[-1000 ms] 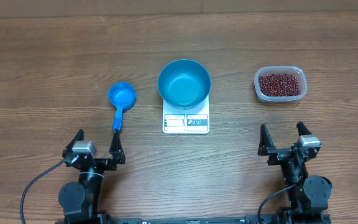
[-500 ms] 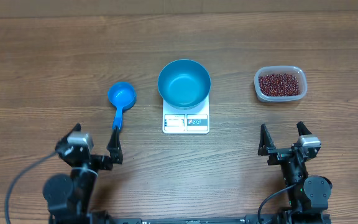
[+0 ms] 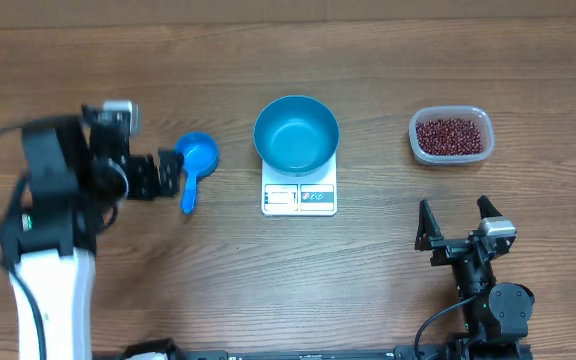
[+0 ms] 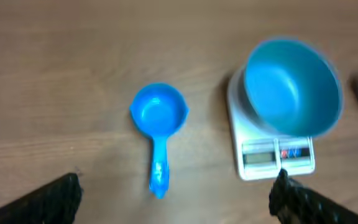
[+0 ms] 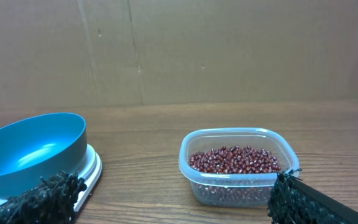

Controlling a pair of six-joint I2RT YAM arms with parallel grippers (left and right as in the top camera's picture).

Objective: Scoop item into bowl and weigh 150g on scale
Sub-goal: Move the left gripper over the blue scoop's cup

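Observation:
The blue bowl (image 3: 296,133) stands empty on the white scale (image 3: 299,198) at mid-table. Dark red-brown beans (image 3: 451,135) fill a clear tub (image 3: 414,130) to the right. A small blue scoop (image 3: 195,156) lies left of the scale, handle toward the near edge. My left gripper (image 3: 171,176) hovers open just left of the scoop's handle. In the left wrist view, the scoop (image 4: 158,115) lies between and ahead of the spread fingers, with the bowl (image 4: 293,87) to the right. My right gripper (image 3: 457,222) rests open near the front edge, facing the tub (image 5: 238,186).
A cardboard wall (image 5: 179,50) stands behind the table's far edge. The right wrist view shows the bowl (image 5: 33,149) and the scale (image 5: 92,169) left of the tub. Bare wooden tabletop (image 3: 368,280) lies between the two arms.
My left arm has risen from its rest at the front edge and swung forward to the scoop's handle, its gripper staying open. The right arm has not moved.

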